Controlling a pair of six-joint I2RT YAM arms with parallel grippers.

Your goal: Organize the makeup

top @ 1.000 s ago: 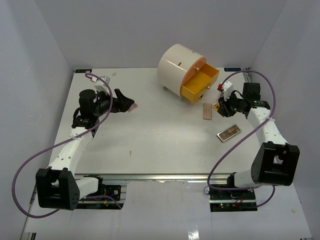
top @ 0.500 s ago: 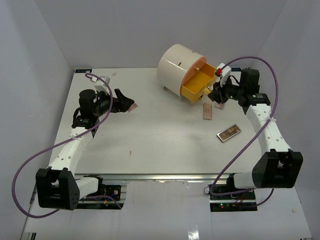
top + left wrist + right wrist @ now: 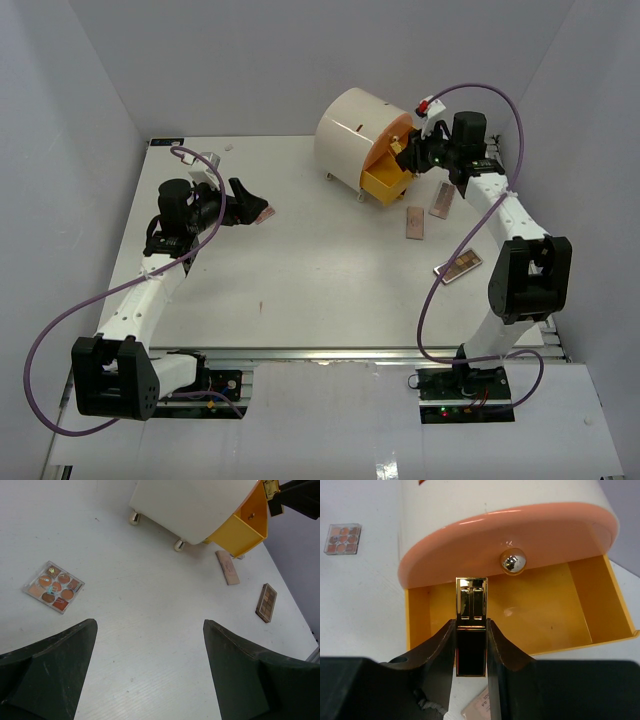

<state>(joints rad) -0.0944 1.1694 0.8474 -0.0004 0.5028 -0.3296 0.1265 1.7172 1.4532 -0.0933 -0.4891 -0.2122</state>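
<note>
A: Where is the lipstick tube right now?

B: Clamped in the right gripper, at the back of the table, right of centre. The 2 fingers press on its black body, and the gold end sticks out past the fingertips.

A: Which way does its long axis run?

B: In line with the fingers, gold end leading, pointing into the open yellow drawer of the cream round box. In the wrist view the gold end sits over the drawer floor, just below the peach front with the shiny knob.

A: So what does the next move turn on?

B: The tube being over the cavity, I'd say. Its black end lines up with the drawer's near wall, so a little more reach inward looks safer before letting go. How high it hangs above the floor I cannot tell.

A: And the other arm?

B: The left gripper hangs at the far left, jaws wide apart and empty. The square palette lies flat just beside its fingertips. The slim pink palette and the brown palette lie on the right, near the drawer, so the right arm is nearer to those 2.
</note>
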